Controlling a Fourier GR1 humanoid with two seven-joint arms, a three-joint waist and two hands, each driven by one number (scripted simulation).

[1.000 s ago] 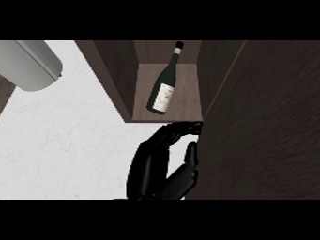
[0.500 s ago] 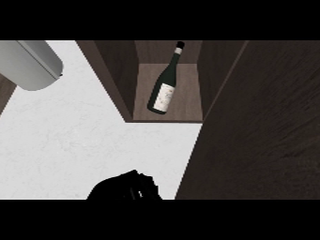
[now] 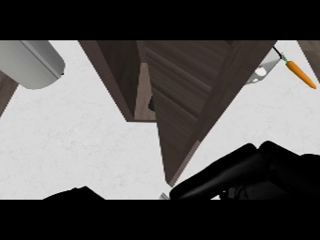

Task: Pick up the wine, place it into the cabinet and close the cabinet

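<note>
The wooden cabinet stands at the top middle of the head view. Its door is swung most of the way across the opening, leaving a narrow gap on the left. Through that gap only a dark sliver of the wine bottle shows inside. My right hand is at the lower right, its fingers stretched out toward the door's lower edge and holding nothing. Of my left hand only a small black part shows at the bottom edge.
A large grey cylindrical appliance lies at the upper left. A carrot and a grey and white object lie on the white counter right of the cabinet. Dark wood borders the far left and the upper right corner.
The door has swung from wide open to nearly across the opening, hiding most of the bottle. My right hand has come back into view at the lower right, near the door's edge.
</note>
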